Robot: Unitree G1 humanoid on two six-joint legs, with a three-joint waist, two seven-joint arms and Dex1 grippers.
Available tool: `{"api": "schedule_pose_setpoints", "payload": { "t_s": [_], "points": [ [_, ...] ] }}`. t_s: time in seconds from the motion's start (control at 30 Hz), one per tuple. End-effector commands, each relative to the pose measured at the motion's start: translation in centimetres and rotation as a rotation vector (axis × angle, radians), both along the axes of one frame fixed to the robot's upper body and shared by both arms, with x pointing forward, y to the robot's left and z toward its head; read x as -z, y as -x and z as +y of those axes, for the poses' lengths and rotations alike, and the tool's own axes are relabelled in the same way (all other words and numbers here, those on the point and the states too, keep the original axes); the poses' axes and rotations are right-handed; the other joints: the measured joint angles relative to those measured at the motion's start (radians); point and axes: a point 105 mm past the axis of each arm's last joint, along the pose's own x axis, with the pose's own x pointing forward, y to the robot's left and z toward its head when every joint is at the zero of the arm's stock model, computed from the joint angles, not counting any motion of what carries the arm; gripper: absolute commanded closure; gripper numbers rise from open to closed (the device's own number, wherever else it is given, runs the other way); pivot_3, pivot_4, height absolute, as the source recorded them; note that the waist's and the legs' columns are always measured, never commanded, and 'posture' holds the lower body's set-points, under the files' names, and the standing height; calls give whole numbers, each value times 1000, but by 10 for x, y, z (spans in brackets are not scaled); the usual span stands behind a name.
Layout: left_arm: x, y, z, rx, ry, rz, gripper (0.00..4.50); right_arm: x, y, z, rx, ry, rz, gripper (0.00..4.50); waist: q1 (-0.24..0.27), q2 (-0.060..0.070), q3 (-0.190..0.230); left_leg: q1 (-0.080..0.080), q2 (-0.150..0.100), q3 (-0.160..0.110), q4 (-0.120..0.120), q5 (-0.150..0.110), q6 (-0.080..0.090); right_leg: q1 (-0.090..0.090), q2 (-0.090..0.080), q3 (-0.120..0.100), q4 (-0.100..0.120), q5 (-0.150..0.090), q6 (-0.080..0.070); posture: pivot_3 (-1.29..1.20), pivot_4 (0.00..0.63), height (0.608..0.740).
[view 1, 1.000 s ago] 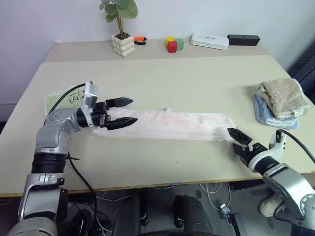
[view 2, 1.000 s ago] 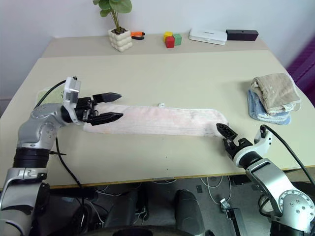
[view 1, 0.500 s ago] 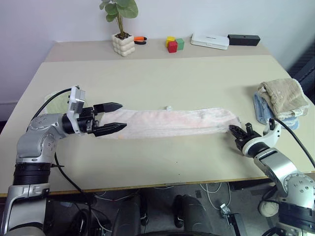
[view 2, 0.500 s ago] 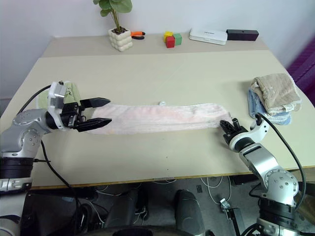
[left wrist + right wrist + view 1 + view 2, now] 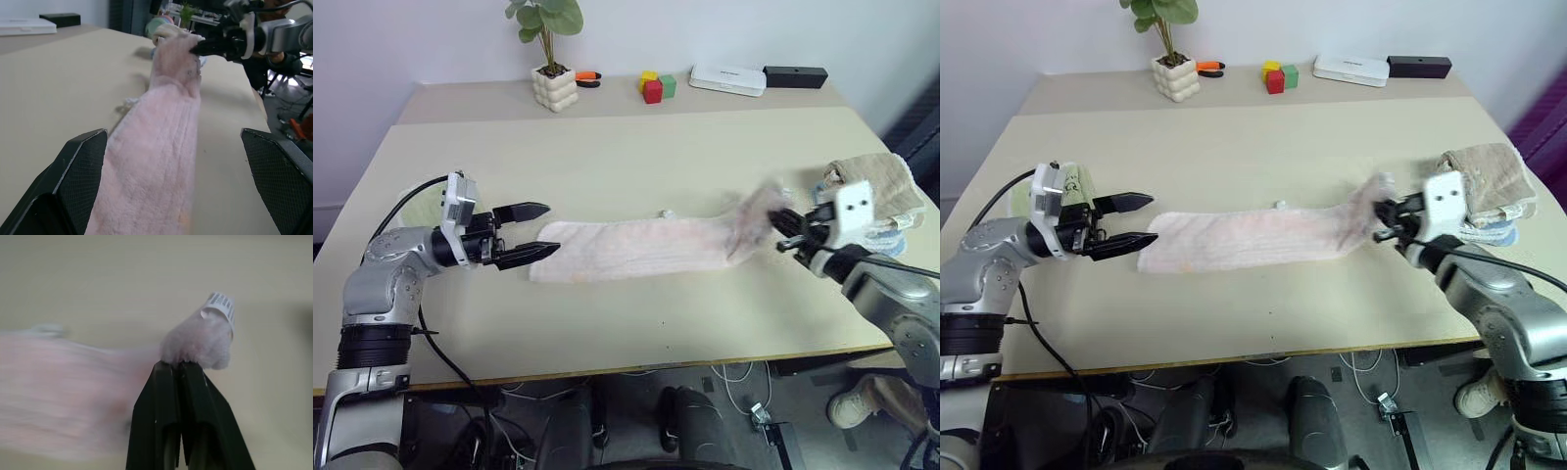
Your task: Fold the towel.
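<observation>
My right gripper [image 5: 1383, 220] pinches the towel [image 5: 1253, 238] end lifted off the table [image 5: 1263, 147], beside stacked cloths [image 5: 1484, 191]; my left gripper [image 5: 1133, 220] hovers wide open at its flat far end.

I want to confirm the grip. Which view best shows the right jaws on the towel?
The right wrist view: the right gripper, jaws shut, pinches the towel end. The eye views show it blurred; the left wrist view shows it far off.
</observation>
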Motion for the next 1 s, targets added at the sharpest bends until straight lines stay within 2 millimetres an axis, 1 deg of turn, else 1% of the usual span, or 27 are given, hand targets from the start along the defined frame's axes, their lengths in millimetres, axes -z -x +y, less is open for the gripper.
{"api": "schedule_pose_setpoints", "payload": {
  "t_s": [0.03, 0.13, 0.2, 0.23, 0.33, 0.4, 0.47, 0.53, 0.6, 0.7, 0.8, 0.83, 0.9, 0.93, 1.0],
  "points": [
    [-11, -2, 1, -4, 0, -52, 0, 0, 17, 43, -231, 152, -68, 4427, 4, -1, 0, -1, 0, -1, 0, 0, 0, 0, 0, -1, -1, 0, 0, 0, 150, 740],
    [-10, -2, 0, -7, 3, -54, 0, 13, 27, 74, -401, 187, -52, 4427, 3, -1, 0, -3, -1, -1, 1, 0, 1, 0, 0, -1, -3, 0, 0, 0, 150, 740],
    [-10, -2, 0, -8, 4, -54, 0, 20, 32, 86, -480, 202, -37, 4427, 1, -2, 0, -4, -1, -1, 2, 0, 2, 0, 0, -1, -3, 1, 0, 0, 150, 740],
    [-10, -2, -1, -8, 3, -55, 0, 22, 30, 87, -494, 219, -36, 4427, 2, -2, 0, -4, -1, -1, 2, 0, 2, 0, 0, -1, -3, 1, 0, 0, 150, 740],
    [-11, -1, 0, -16, 4, -59, 0, 26, 15, 91, -487, 234, -44, 4427, 1, -3, 1, -5, -1, -1, 2, 0, 2, 0, 0, -2, -3, 1, 0, 0, 150, 740],
    [-11, 1, 1, -21, 7, -57, 0, 28, 8, 98, -488, 229, -52, 4427, 0, -3, 1, -5, -1, -1, 3, 0, 1, -1, 0, -2, -3, 1, 0, 0, 150, 740],
    [-11, 3, 1, -26, 1, -59, 0, 30, 7, 105, -505, 217, -52, 4427, 0, -3, 1, -5, 0, -1, 3, 0, 1, -1, 0, -3, -2, 1, 0, 0, 150, 740],
    [-10, 6, 3, -37, 0, -56, 0, 37, 6, 111, -516, 231, -49, 4427, 1, -3, 1, -5, 0, -1, 2, 3, -3, -1, 0, -3, -2, 2, 1, 0, 150, 740],
    [-9, 8, 5, -47, 0, -53, 0, 42, 10, 116, -545, 237, -39, 4427, 1, -3, 1, -6, 0, -1, 2, 3, -4, -2, 0, -3, -1, 3, 3, 0, 150, 740],
    [-9, 9, 6, -57, -1, -52, 0, 47, 13, 118, -577, 256, -29, 4427, 2, -3, 1, -7, 0, -1, 3, 4, -4, -3, 0, -3, 0, 2, 2, 0, 150, 740],
    [-9, 9, 6, -60, -2, -52, 0, 48, 10, 119, -572, 249, -24, 4427, 1, -3, 1, -7, 0, -1, 3, 3, -4, -3, 0, -3, 1, 2, 1, 0, 150, 740],
    [-8, 8, 5, -62, 1, -53, 0, 48, 10, 121, -577, 244, -23, 4194, 1, -3, 1, -7, 0, -1, 3, 3, -4, -3, 0, -3, 1, 2, 1, 0, 150, 740],
    [-8, 8, 4, -62, 2, -53, 0, 49, 10, 123, -579, 257, -37, 3549, 0, -3, 1, -7, 0, -1, 3, 4, -4, -4, 0, -3, 2, 2, 1, 0, 150, 740],
    [-8, 7, 4, -62, 3, -53, 0, 49, 11, 124, -586, 257, -38, 3122, 0, -3, 1, -7, 0, -1, 3, 4, -4, -4, 0, -3, 3, 2, 1, 0, 150, 740],
    [-9, 7, 4, -61, 2, -53, 0, 47, 12, 123, -592, 267, -53, 2078, 1, -3, 1, -7, 0, -1, 3, 4, -5, -4, 0, -3, 4, 2, 3, 0, 150, 740]
  ]
}}
